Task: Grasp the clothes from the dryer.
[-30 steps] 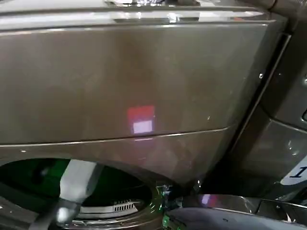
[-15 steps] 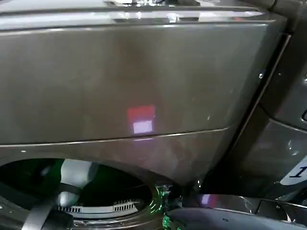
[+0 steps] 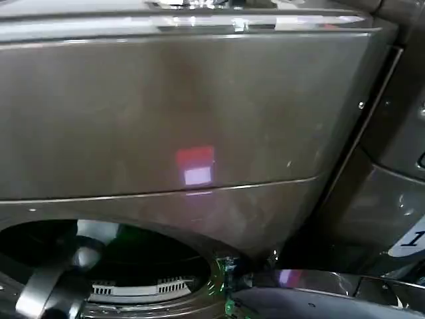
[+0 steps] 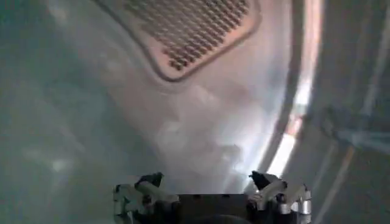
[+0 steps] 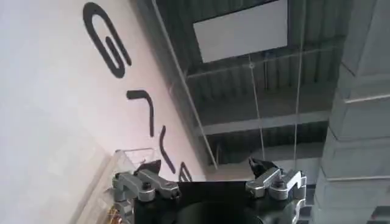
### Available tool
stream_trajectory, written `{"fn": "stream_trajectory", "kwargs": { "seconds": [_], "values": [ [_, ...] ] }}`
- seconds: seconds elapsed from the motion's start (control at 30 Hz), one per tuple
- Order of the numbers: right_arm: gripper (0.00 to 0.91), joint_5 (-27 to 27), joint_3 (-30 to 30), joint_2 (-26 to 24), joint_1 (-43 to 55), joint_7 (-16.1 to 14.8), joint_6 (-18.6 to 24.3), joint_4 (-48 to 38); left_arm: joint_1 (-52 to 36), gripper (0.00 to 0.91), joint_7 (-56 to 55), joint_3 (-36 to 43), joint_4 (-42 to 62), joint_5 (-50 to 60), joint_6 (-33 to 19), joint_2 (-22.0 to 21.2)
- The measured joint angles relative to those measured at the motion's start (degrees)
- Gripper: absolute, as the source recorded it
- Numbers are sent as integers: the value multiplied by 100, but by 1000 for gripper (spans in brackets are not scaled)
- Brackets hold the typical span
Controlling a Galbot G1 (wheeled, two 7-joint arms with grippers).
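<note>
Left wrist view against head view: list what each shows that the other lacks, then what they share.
Left wrist view alone: the left gripper with jaws open and nothing between them, and a perforated vent panel on the drum's inner wall. Head view alone: the dryer front panel, its round opening's rim, the left arm reaching in, and the neighbouring machine. Shared: the drum interior. The clothes cannot be made out.

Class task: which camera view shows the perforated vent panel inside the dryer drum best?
The left wrist view: the vent panel sits large on the drum's back wall, beyond the open left tool. The head view catches a white slotted strip low in the dryer opening. The right wrist view faces a ceiling.
</note>
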Motion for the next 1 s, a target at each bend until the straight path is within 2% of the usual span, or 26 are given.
{"fn": "stream_trajectory", "kwargs": {
  "seconds": [0.5, 1.0],
  "values": [
    [907, -16, 5, 24, 19, -15, 0, -34, -525, 907, 1387, 704, 978, 922, -960, -99],
    [907, -9, 22, 62, 23, -23, 1, -16, -807, 907, 2307, 1091, 1565, 1602, -1727, -129]
  ]
}}
